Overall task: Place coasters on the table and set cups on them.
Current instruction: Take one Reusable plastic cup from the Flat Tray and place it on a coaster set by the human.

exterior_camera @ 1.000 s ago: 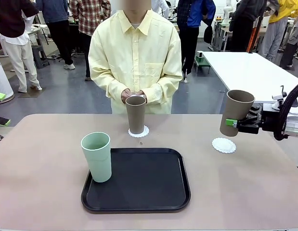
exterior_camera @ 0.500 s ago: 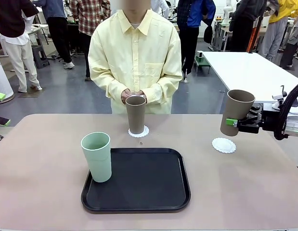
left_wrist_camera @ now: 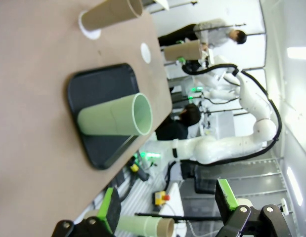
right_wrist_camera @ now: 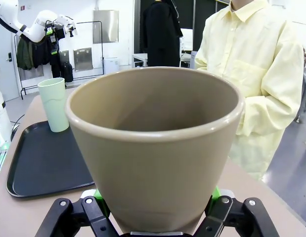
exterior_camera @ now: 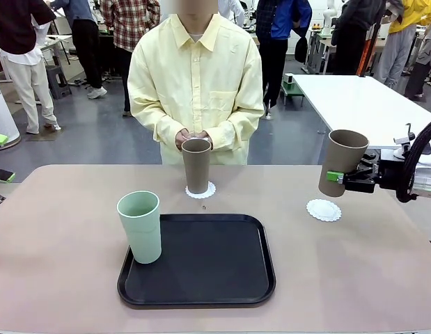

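The brown cup [exterior_camera: 342, 161] is hanging in the air at the right of the front view, leaning a little, with the right tool [exterior_camera: 335, 177] gripping its lower wall from the side. Just below it a bare coaster [exterior_camera: 324, 209] is lying on the surface [exterior_camera: 62, 243], and the cup's base is sitting apart from it, slightly up and right.

The step in hand is looking like setting this cup down. The next move is calling for bringing the base over the disc's middle, righting the cup, lowering it, and only then letting go.

Farther out, a second brown cup [exterior_camera: 196, 165] is standing on a second coaster [exterior_camera: 200, 191] at centre, before the person's hands [exterior_camera: 194, 137]. The mint cup [exterior_camera: 140, 227] is waiting on the left corner of the black tray [exterior_camera: 222, 261].

The right wrist view is giving the cup's empty inside and the green pads [right_wrist_camera: 97, 195] pressing both flanks, while the front view is supplying the gap to the coaster. The left wrist view is showing the left tool [left_wrist_camera: 167, 210] spread wide, holding nothing.
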{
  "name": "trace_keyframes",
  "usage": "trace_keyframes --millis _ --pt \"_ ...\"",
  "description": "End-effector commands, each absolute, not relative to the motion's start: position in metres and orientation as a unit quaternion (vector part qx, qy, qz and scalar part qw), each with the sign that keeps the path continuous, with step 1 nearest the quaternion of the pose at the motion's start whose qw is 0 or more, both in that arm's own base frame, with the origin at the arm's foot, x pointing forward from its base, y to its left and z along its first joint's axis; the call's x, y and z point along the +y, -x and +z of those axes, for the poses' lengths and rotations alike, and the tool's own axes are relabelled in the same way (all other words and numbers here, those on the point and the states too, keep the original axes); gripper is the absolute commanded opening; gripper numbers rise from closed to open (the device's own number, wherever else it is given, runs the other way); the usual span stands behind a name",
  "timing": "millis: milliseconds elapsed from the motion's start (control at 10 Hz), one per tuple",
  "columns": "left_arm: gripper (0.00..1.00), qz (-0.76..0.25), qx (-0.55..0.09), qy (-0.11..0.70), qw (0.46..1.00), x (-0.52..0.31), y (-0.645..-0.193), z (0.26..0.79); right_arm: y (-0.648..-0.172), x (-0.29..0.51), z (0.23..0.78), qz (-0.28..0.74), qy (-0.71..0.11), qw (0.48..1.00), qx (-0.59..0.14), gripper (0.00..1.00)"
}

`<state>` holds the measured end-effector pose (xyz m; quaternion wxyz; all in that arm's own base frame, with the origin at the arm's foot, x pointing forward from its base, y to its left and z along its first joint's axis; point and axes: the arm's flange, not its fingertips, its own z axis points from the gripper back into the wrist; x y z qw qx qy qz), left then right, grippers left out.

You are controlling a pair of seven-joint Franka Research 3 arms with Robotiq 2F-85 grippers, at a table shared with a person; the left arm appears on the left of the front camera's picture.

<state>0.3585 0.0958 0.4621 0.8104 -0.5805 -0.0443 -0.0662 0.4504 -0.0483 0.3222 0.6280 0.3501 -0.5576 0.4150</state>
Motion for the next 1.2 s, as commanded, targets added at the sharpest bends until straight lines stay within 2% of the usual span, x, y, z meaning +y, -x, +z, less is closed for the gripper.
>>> trace_keyframes --millis 0,1100 --pt "1.00 -0.071 -0.050 0.584 0.807 0.097 -0.358 0.463 -0.464 -0.044 0.309 0.417 -0.350 0.626 -0.559 0.83" --pt "1.00 -0.071 -0.050 0.584 0.807 0.097 -0.358 0.463 -0.487 -0.054 0.245 0.407 -0.372 0.641 -0.534 0.83"
